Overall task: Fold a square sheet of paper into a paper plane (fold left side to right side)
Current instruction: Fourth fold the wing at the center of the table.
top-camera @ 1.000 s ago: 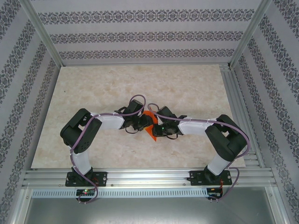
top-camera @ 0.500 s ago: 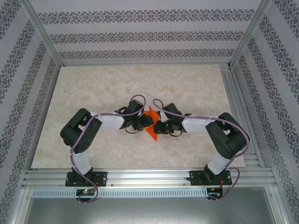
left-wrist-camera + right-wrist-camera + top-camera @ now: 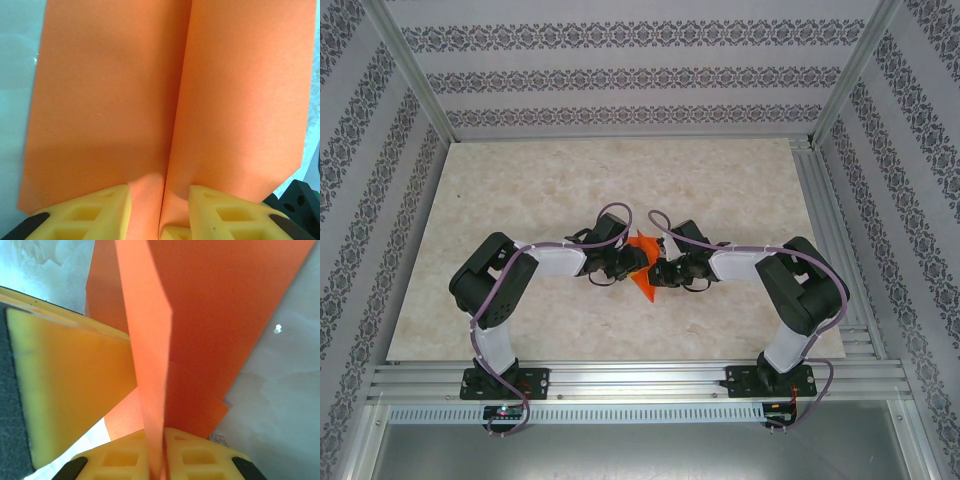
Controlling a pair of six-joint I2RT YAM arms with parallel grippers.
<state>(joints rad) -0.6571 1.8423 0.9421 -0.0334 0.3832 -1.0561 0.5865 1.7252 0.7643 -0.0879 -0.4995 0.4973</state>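
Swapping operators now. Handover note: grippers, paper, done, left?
Left gripper: open, fingers either side of a raised crease in the square sheet of paper.
Right gripper: shut on an upright flap of it.
Paper: middle of the table, between the two grippers.
Done: sheet partly folded, one crease showing.
Left: probably lay the flap over, press it flat; no finished plane yet.

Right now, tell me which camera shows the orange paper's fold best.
Left wrist: the orange paper lies spread, its crease running top to bottom. Right wrist shows a raised flap edge-on; top external, a small distant patch.
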